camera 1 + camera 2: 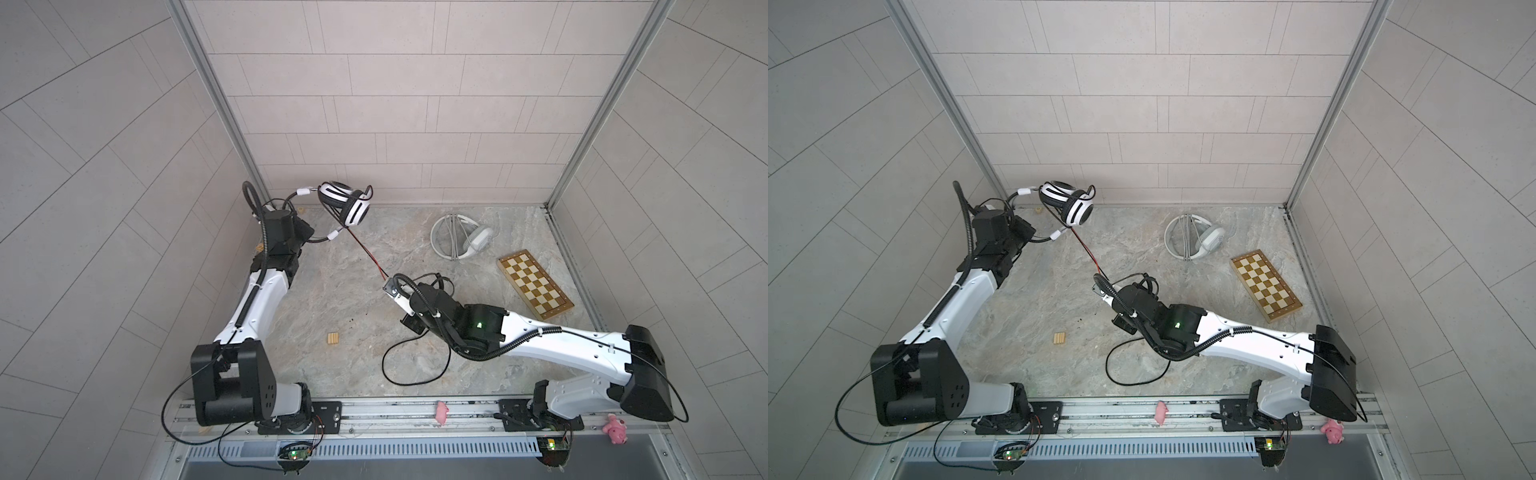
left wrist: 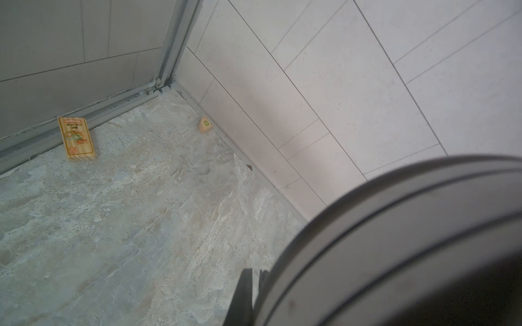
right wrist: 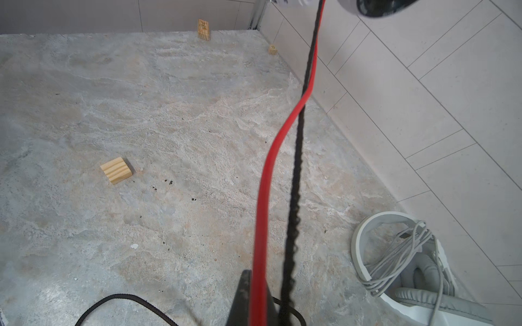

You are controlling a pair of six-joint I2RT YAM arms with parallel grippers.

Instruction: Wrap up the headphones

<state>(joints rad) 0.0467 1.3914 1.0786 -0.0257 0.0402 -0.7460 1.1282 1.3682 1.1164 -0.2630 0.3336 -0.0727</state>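
The white headphones with black-striped cups [image 1: 356, 210] [image 1: 1079, 209] hang in the air near the back left corner. My left gripper [image 1: 308, 232] [image 2: 255, 285] is shut on their headband [image 2: 395, 240], which fills much of the left wrist view. Their black-red cable [image 1: 368, 257] [image 3: 282, 132] runs taut down to my right gripper [image 1: 390, 286] [image 3: 258, 282], which is shut on it above mid-table. The slack cable loops on the table [image 1: 415, 376]. The pale-grey headphones [image 1: 461, 237] [image 1: 1196, 239] [image 3: 409, 268] lie at the back right, their cord bundled across the band.
A folded chessboard [image 1: 535, 289] lies right of the grey headset. A ridged wooden block [image 1: 333, 338] [image 3: 116, 170] sits mid-left. A card box [image 2: 76, 139] and a small wooden piece [image 2: 205, 124] lie along the back-left walls. Pink toys [image 1: 441, 412] [image 1: 617, 428] rest on the front rail.
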